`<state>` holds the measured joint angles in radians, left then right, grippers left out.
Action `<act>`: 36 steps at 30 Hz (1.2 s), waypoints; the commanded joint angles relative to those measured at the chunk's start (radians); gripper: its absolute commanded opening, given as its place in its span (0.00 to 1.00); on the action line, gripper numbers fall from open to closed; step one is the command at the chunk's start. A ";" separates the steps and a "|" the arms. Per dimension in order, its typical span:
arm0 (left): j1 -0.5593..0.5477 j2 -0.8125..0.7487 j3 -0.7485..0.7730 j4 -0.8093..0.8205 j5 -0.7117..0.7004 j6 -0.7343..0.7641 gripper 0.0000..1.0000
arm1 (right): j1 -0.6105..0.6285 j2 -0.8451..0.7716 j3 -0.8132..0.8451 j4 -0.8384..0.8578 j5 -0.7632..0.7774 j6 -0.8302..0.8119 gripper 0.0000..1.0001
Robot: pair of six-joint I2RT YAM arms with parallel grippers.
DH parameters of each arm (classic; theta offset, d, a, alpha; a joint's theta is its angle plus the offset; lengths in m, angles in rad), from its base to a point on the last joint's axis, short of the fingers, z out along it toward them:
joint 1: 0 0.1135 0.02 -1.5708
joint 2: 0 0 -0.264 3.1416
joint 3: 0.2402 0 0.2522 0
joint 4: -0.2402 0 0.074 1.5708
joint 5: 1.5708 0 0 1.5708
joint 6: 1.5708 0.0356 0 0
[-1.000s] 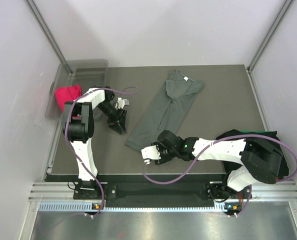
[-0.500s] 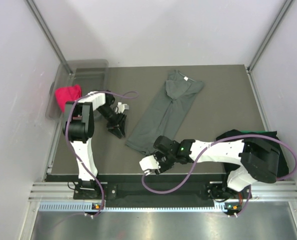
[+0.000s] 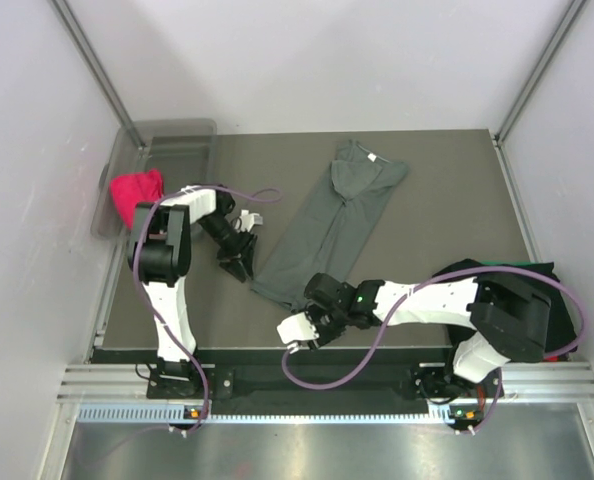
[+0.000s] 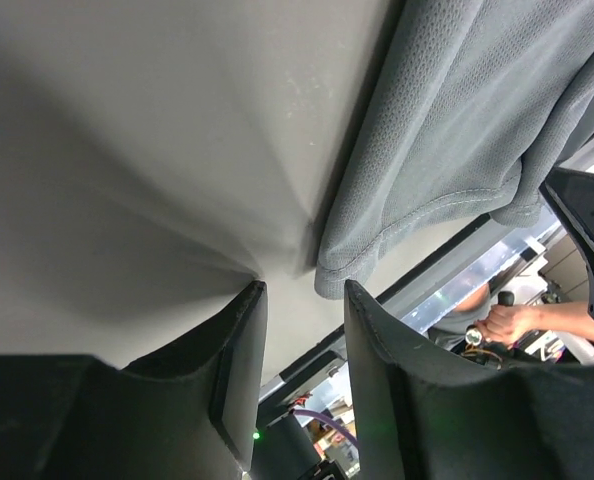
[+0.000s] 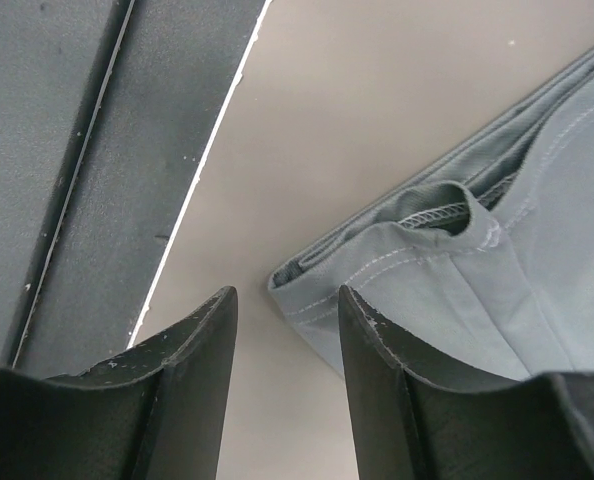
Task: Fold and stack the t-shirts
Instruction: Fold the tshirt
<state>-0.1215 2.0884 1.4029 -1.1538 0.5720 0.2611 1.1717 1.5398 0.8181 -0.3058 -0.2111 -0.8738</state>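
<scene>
The dark grey t-shirt (image 3: 332,220), folded into a long strip, lies diagonally on the table with its white neck label (image 3: 374,157) at the far end. My left gripper (image 3: 241,262) is open and empty just left of the near hem; the left wrist view shows the hem corner (image 4: 349,268) just past the open fingertips (image 4: 245,320). My right gripper (image 3: 296,322) is open and empty just short of the same near end. In the right wrist view the shirt's folded corner (image 5: 312,290) lies just beyond the jaws. Black folded shirts (image 3: 522,275) sit at the right edge, partly hidden under the right arm.
A clear bin (image 3: 177,140) stands at the back left corner with a red cloth (image 3: 135,190) inside it. The table's near edge (image 5: 192,190) runs close to the right gripper. Purple cables loop off both arms.
The right gripper has slid a little toward the near edge, by the shirt's lower corner. The left gripper has shifted nearer along the hem side. The shirt has not moved.
</scene>
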 commanded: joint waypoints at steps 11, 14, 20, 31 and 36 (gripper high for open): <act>-0.067 0.022 -0.013 -0.006 0.023 0.030 0.39 | 0.028 0.026 -0.033 0.108 0.009 -0.024 0.45; -0.072 0.029 -0.016 -0.004 0.016 0.024 0.34 | 0.026 0.039 -0.037 0.119 0.019 -0.027 0.42; -0.072 0.029 -0.016 0.000 0.006 0.020 0.26 | 0.028 0.069 -0.040 0.165 0.047 -0.024 0.40; -0.072 0.029 -0.002 -0.007 0.023 0.033 0.00 | 0.032 0.083 -0.037 0.119 0.059 -0.042 0.03; -0.072 -0.022 0.047 -0.020 0.035 0.044 0.00 | 0.032 -0.030 -0.057 0.079 0.110 -0.056 0.00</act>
<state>-0.1913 2.1185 1.3956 -1.1599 0.5755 0.2707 1.1904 1.5883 0.7780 -0.1501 -0.1360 -0.9173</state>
